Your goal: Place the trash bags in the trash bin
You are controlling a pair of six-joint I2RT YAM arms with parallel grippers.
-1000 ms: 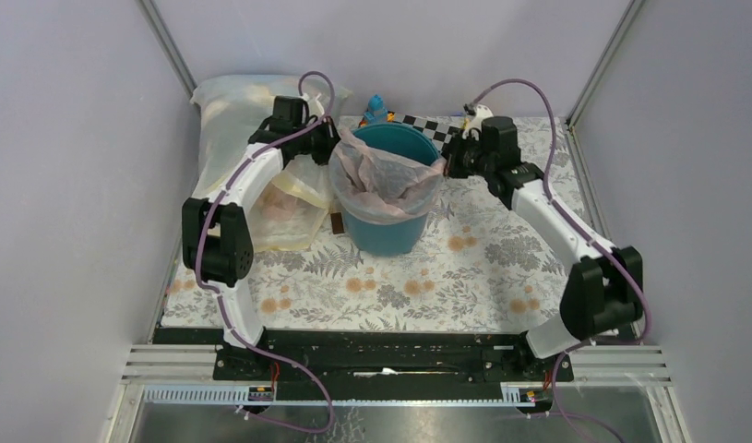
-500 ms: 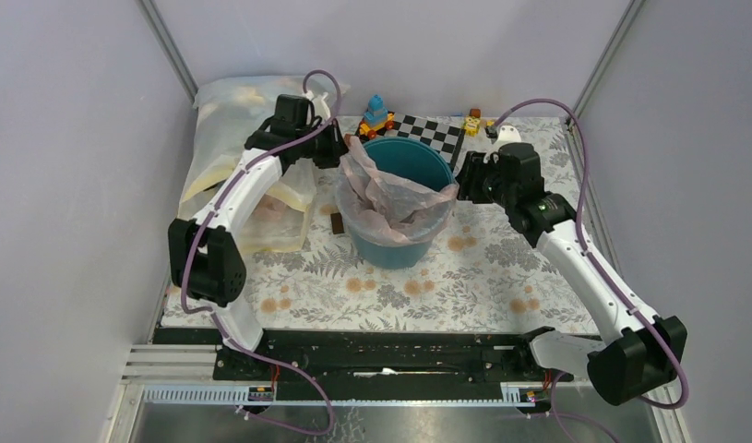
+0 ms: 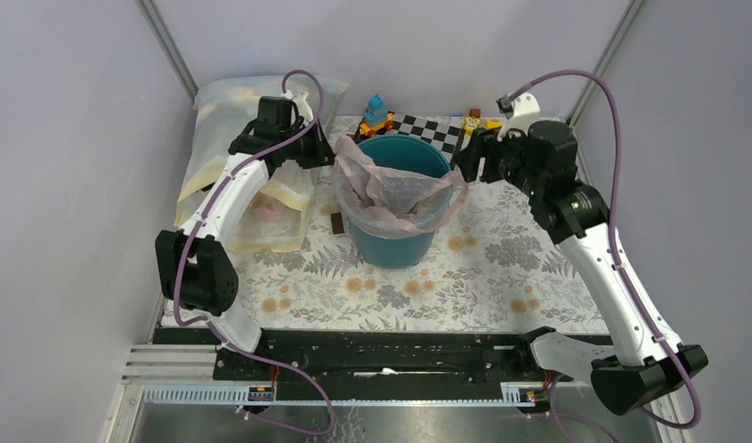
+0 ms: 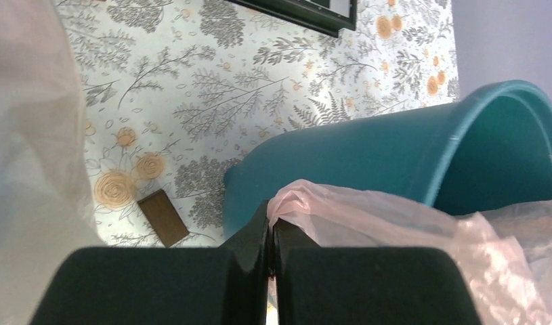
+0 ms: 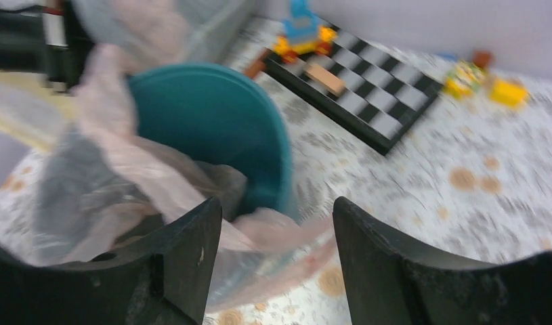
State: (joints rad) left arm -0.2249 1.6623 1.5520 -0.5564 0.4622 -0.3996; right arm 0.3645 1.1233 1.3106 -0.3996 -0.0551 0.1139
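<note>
The teal trash bin (image 3: 395, 238) stands upright in the middle of the table. A pale pink trash bag (image 3: 399, 196) lines it, its edge draped over the rim on the left, front and right. My left gripper (image 3: 328, 153) is at the bin's left rim. In the left wrist view it (image 4: 271, 217) is shut on a bunched corner of the bag (image 4: 395, 223), just outside the bin's wall (image 4: 368, 156). My right gripper (image 3: 470, 162) hovers off the bin's right rim. It (image 5: 278, 210) is open and holds nothing, with the bag's edge (image 5: 124, 162) and the bin (image 5: 219, 128) below it.
A large clear sack (image 3: 215, 120) stuffed with bags lies at the back left, under the left arm. A small brown block (image 3: 338, 221) lies left of the bin. A checkerboard (image 3: 427, 129), a blue toy (image 3: 376, 113) and yellow toys (image 3: 473, 120) sit behind the bin.
The right gripper has opened, let go of the bag's right edge, and drawn back up and to the right. The left gripper has shifted slightly left, still holding the bag.
</note>
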